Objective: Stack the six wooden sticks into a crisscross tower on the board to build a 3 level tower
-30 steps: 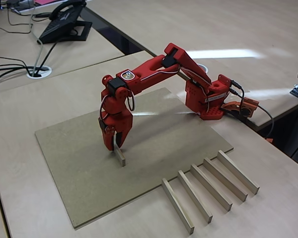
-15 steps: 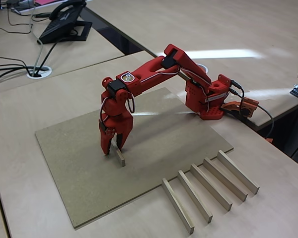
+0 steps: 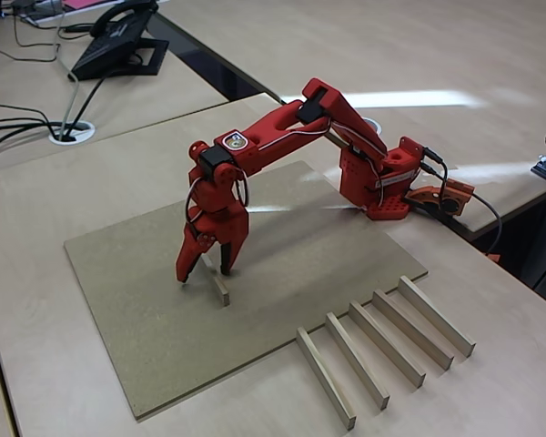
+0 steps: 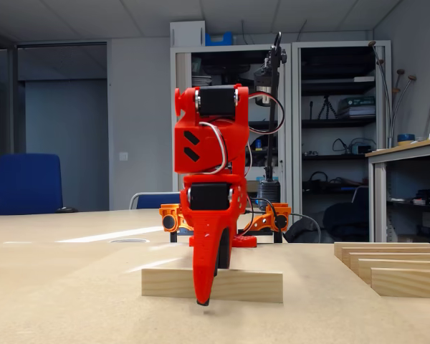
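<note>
One pale wooden stick (image 3: 221, 290) stands on its long narrow edge on the brownish-tan board (image 3: 136, 319). My red gripper (image 3: 205, 271) is down around the stick's middle, open, one finger on each side and nothing held. In a fixed view from table height the stick (image 4: 251, 285) stands on its narrow edge, with my gripper (image 4: 211, 283) straddling it, one finger (image 4: 203, 290) in front and the other behind. Several more sticks (image 3: 387, 349) lie side by side in a row on the pale tabletop off the board's right front corner, and their ends (image 4: 401, 276) show at the right edge.
The arm's base (image 3: 382, 187) stands at the board's far right corner with a cable running right. A desk phone (image 3: 118, 41) and cables sit on the back-left desk, past a dark gap between the tables. Most of the board's surface is bare.
The gripper, shut on the stick a second ago, has opened wide. The stick stays standing on edge on the board.
</note>
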